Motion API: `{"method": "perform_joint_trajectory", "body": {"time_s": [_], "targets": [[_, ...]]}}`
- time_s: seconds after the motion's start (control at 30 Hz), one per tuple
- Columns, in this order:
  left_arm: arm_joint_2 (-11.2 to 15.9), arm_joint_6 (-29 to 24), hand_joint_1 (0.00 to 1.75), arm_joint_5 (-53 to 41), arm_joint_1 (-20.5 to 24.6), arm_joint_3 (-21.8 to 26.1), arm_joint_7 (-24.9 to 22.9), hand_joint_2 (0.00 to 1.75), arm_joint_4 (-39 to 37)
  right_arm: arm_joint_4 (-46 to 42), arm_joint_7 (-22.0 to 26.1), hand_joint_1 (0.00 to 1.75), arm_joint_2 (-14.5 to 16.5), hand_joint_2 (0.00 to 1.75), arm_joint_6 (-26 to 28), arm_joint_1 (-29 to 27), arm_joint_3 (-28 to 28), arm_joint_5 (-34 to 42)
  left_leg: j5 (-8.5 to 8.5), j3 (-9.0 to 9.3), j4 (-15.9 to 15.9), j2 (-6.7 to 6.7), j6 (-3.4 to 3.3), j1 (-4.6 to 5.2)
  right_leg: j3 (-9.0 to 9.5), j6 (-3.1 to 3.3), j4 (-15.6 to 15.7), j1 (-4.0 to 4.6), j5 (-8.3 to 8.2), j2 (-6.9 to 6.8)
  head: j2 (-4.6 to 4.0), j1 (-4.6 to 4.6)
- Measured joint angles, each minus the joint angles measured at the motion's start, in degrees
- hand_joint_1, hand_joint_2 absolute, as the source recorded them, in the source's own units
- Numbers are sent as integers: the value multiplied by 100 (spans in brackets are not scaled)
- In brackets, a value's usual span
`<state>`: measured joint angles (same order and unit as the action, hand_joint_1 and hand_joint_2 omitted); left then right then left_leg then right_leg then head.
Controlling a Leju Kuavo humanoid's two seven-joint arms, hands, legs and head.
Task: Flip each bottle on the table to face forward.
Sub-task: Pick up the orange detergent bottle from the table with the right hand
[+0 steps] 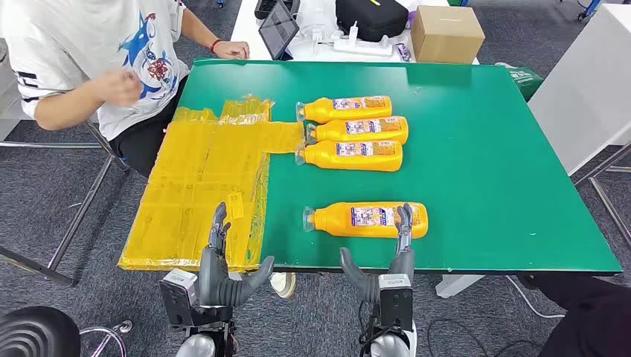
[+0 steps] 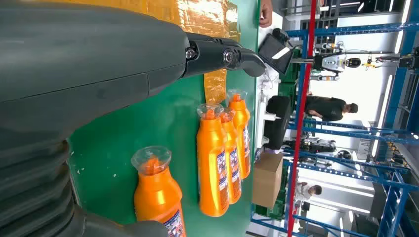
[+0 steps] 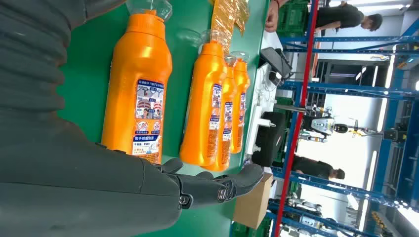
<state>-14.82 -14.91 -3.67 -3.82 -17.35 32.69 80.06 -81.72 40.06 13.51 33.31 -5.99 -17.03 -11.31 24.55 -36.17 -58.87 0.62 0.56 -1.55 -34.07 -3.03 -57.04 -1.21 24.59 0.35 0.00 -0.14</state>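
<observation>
Orange bottles lie on our green desk; our right hand hovers spread over the nearest bottle, left hand spread, holding nothing.

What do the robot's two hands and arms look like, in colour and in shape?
The left hand and the right hand have dark grey slender fingers and a thick grey thumb. Behind each sits a boxy grey wrist block on a silver arm. The wrist views show a grey ribbed cover.
</observation>
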Motion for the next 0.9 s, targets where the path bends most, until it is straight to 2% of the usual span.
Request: {"method": "perform_joint_trajectory", "body": {"time_s": [0.63, 0.8, 0.9], "targets": [[0, -2, 0, 0, 7, -2, 14, 175, 0, 14, -50, 0, -6, 175, -25, 1, 48, -70, 0, 0, 0, 0, 0, 0, -1, 0, 0, 0, 0, 0, 0, -1], [0, -7, 0, -2, 16, -2, 15, 175, 0, 78, -438, 0, -79, 175, -114, 35, 48, -515, 0, 0, 0, 0, 0, 0, 0, 0, 0, 0, 0, 0, 0, -1], [0, -3, 0, -26, 32, 3, 17, 175, 0, 135, -1021, 0, -238, 175, -163, 163, 49, -1273, 0, 0, 0, 0, 0, 0, 1, 0, 0, 0, 0, 0, 0, -1]]}}
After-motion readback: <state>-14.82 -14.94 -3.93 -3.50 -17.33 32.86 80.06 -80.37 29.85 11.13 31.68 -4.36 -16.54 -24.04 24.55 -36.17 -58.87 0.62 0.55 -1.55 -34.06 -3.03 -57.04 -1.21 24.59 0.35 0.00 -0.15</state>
